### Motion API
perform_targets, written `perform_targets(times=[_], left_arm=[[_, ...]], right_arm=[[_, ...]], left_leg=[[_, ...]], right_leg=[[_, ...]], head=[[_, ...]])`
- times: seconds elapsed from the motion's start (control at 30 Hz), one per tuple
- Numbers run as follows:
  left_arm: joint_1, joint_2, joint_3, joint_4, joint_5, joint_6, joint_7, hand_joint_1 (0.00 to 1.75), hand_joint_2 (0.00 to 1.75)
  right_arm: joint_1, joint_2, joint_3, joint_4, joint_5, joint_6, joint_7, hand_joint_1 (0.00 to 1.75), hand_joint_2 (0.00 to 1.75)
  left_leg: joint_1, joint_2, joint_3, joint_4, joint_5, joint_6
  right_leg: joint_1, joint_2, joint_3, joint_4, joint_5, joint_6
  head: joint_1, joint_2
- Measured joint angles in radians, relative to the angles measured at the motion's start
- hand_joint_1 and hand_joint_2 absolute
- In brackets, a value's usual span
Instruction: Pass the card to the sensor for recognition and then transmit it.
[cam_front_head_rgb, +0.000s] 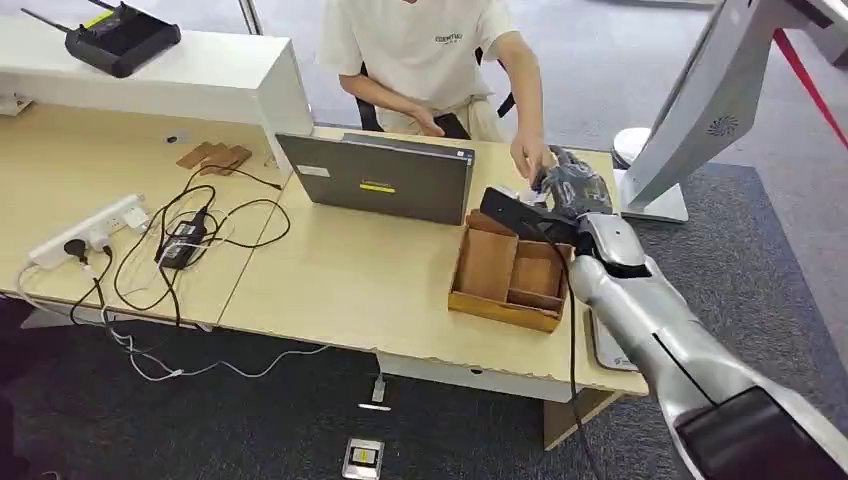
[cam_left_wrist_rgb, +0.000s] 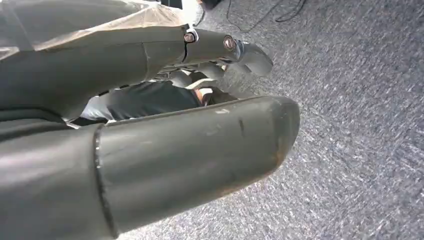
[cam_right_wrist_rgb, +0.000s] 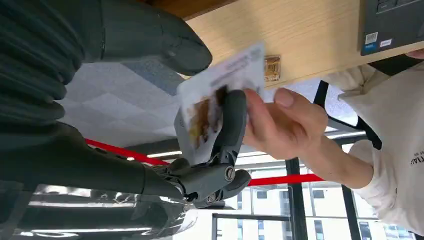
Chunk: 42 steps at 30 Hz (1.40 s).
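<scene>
Now my right hand (cam_right_wrist_rgb: 165, 125) pinches the card (cam_right_wrist_rgb: 220, 95) between thumb and a finger, just past the wooden tray (cam_front_head_rgb: 508, 275), and the person's hand (cam_right_wrist_rgb: 285, 122) across the desk touches the card's far edge. Judging by this, the handover is nearly finished; only my letting go remains. My left hand (cam_left_wrist_rgb: 150, 125) hangs over carpet, fingers apart, holding nothing.

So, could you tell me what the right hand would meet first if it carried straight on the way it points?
Most likely the person's hand, already at the card that the right hand holds.
</scene>
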Motion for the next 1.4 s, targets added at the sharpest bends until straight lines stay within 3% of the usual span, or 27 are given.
perform_targets(times=[0.37,0.63,1.0,1.4], left_arm=[[0.028,0.001,0.009,0.000,0.021,0.022,-0.008,0.00,0.00],[0.036,0.000,0.012,0.000,0.032,0.031,-0.011,0.00,0.00],[0.035,-0.002,0.026,0.000,0.031,0.034,-0.017,0.00,0.00],[0.038,-0.002,0.034,0.003,0.029,0.036,-0.018,0.00,0.00]], right_arm=[[-0.007,0.024,0.005,0.047,-0.046,-0.100,-0.030,0.00,1.75],[0.008,0.017,-0.031,-0.005,-0.181,-0.205,-0.086,0.00,1.75],[0.237,-0.131,-0.115,-0.382,-0.349,-0.096,0.019,0.00,1.75],[0.427,-0.239,-0.131,-0.620,-0.280,-0.019,0.084,0.00,1.75]], left_leg=[[0.000,0.000,0.001,0.000,0.001,0.000],[0.000,0.000,0.002,0.000,0.001,-0.001],[0.000,0.000,0.002,0.000,0.000,0.000],[0.000,0.000,0.001,0.000,0.000,0.000]], right_leg=[[0.000,0.000,0.000,0.000,0.000,0.000],[0.000,0.000,0.000,0.000,0.000,0.000],[0.000,0.000,0.001,-0.001,0.000,0.000],[0.000,0.000,0.001,-0.001,0.000,0.000]], head=[[0.000,0.000],[0.000,0.000],[0.000,0.000],[0.000,0.000]])
